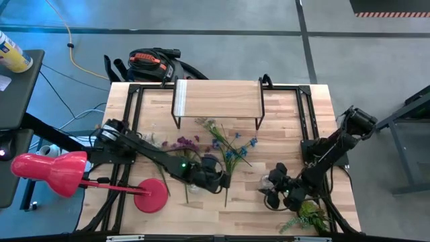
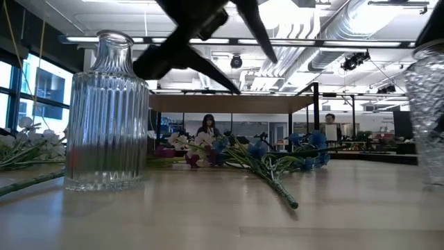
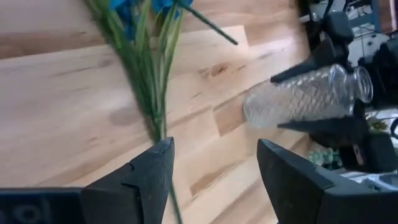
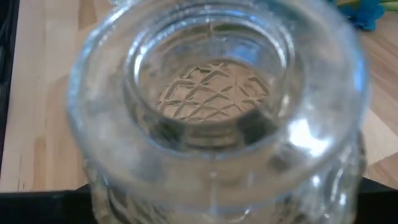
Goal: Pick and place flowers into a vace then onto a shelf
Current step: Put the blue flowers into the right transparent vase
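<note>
Blue flowers (image 1: 232, 153) lie on the wooden table in front of the shelf (image 1: 218, 99), with purple ones (image 1: 183, 142) and pale ones (image 1: 207, 124) to their left. My left gripper (image 1: 218, 180) hovers open over the near end of the blue flowers' stem (image 3: 155, 106), which runs just inside one fingertip; I see no touch. My right gripper (image 1: 274, 187) is part open around a clear diamond-cut vase (image 1: 267, 181), right of the flowers. The vase's open mouth (image 4: 211, 112) fills the right wrist view and hides the fingers there. My right gripper has the diamond-cut vase (image 3: 298, 99) between its two dark fingers (image 3: 311, 62), one on each side of the glass wall toward the neck end. The vase's mouth faces back toward the wrist. Whether its base (image 2: 436, 177) rests on the table, I cannot tell.
A second, ribbed glass bottle (image 2: 105, 114) stands upright near the table's front, under my left arm. A bushy potted plant (image 1: 306, 218) sits at the near right corner. A red lamp (image 1: 50, 173) with a round base (image 1: 151, 196) is at the near left.
</note>
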Controlling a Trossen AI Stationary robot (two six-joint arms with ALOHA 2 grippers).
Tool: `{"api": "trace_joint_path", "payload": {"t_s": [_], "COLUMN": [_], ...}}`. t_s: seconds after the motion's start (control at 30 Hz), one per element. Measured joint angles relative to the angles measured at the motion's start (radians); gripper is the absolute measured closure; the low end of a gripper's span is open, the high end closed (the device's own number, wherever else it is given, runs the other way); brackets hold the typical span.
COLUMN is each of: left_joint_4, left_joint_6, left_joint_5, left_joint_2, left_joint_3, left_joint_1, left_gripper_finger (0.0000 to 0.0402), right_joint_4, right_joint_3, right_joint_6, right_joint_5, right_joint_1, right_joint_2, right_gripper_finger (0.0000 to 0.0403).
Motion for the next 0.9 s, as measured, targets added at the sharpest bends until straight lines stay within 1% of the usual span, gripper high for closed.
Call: {"api": "trace_joint_path", "payload": {"t_s": [0.07,0.17,0.33,0.5,0.6,0.73,0.77,0.9], "left_joint_4": [-0.038,-0.071,-0.086,-0.084,-0.074,-0.106,-0.094,-0.139], "left_joint_6": [0.034,0.074,0.147,0.153,0.144,0.148,0.149,0.158], "left_joint_5": [0.02,0.051,0.053,0.063,0.113,0.218,0.241,0.275], "left_joint_2": [0.019,0.035,0.035,0.048,0.077,0.137,0.156,0.198], "left_joint_3": [0.03,0.063,0.094,0.1,0.1,0.143,0.158,0.215], "left_joint_1": [0.022,0.063,0.107,0.142,0.16,0.18,0.183,0.19], "left_gripper_finger": [0.0142,0.0147,0.0156,0.0167,0.0167,0.0167,0.0167,0.0167], "right_joint_4": [-0.001,-0.002,-0.007,-0.059,-0.086,-0.094,-0.098,-0.103], "right_joint_3": [-0.002,-0.002,-0.002,0.001,0.0,0.0,0.0,0.0], "right_joint_6": [-0.001,-0.017,-0.061,-0.026,-0.005,-0.002,0.001,0.015], "right_joint_5": [0.02,0.019,0.018,0.017,0.017,0.014,0.012,0.006], "right_joint_1": [0.012,0.007,0.003,0.003,0.004,0.004,0.003,0.002], "right_joint_2": [0.0,0.0,0.0,-0.002,-0.003,-0.003,-0.004,-0.011], "right_gripper_finger": [0.014,0.014,0.014,0.0139,0.0139,0.0139,0.0139,0.0139]}}
